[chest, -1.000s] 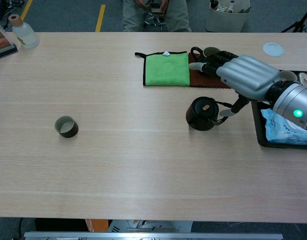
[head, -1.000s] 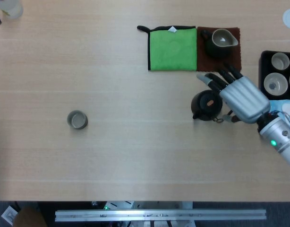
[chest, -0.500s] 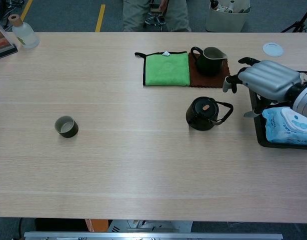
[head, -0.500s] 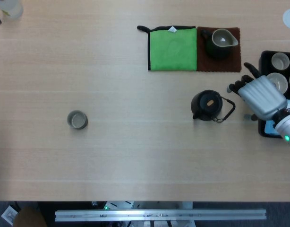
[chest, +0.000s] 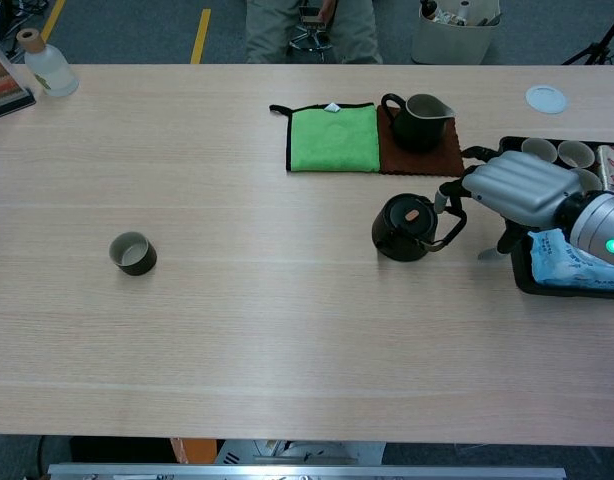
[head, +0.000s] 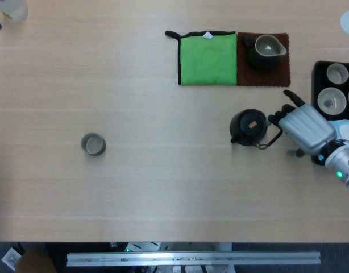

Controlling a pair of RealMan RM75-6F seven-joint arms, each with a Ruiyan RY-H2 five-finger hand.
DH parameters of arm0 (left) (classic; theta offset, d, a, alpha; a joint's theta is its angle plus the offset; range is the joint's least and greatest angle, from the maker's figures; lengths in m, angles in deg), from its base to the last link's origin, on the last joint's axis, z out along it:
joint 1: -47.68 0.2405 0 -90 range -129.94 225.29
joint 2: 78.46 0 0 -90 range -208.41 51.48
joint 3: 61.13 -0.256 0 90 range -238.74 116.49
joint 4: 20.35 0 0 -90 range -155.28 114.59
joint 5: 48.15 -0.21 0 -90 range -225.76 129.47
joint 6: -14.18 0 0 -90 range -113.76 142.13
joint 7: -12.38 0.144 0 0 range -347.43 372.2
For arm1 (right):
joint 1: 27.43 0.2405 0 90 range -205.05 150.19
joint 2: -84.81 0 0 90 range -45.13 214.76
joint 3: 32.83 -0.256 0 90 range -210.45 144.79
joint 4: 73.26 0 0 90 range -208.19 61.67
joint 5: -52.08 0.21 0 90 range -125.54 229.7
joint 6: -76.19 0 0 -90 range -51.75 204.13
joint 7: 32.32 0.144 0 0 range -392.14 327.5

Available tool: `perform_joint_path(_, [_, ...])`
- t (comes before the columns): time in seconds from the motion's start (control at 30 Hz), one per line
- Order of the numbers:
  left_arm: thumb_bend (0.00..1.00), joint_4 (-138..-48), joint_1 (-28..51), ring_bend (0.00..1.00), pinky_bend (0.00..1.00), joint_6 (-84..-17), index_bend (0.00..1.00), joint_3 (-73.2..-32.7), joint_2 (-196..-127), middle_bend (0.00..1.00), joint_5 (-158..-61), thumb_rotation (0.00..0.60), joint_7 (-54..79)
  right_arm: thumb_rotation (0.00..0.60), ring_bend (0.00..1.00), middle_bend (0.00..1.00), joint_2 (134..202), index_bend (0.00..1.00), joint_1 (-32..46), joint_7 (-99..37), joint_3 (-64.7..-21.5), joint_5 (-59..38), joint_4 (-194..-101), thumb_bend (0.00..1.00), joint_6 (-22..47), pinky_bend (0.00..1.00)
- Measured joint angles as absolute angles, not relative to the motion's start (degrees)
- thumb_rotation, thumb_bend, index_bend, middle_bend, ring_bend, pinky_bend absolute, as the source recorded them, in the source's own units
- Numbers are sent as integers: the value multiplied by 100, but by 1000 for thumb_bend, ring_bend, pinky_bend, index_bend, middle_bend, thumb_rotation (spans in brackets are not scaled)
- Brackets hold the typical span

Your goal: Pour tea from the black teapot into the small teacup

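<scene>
The black teapot stands upright on the table right of centre, lid on, its wire handle pointing right. My right hand is just right of it, its fingertips at the handle's loop. The thumb stands apart lower right, and no firm grip shows. The small teacup sits far off to the left, upright and alone. No left hand appears in either view.
A green cloth and a brown mat with a dark pitcher lie behind the teapot. A black tray with several cups and a blue packet is at the right edge. A bottle stands far left.
My right hand left the teapot, swung right toward the tray, then came back left and lower to the handle. The teapot and teacup have not moved.
</scene>
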State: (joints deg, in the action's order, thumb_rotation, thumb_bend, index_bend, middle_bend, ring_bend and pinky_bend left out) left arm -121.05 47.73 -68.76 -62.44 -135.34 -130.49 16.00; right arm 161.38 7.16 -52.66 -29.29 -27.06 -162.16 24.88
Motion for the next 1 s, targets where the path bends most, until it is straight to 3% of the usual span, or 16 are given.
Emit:
perform_joint_path(0.47, [245, -12089, 4776, 231, 219, -6873, 322, -6260, -13525, 276, -13086, 600, 1551, 600, 304, 430, 15896, 328, 472, -5228, -2830, -2972, -16635, 0, 2135, 42])
perform_joint_path(0.7, [245, -12098, 4787, 231, 219, -6867, 322, -6287, -13539, 275, -13111, 600, 1556, 600, 288, 301, 15723, 328, 502, -5289, -2785, -3034, -17001, 0, 2299, 46])
perform_joint_path(1.0, [245, -12075, 4818, 231, 219, -6893, 322, -6291, -13516, 276, -13094, 600, 1496, 600, 286, 315, 15834, 331, 581, -5506, -2885, -2808, -17109, 0, 2478, 52])
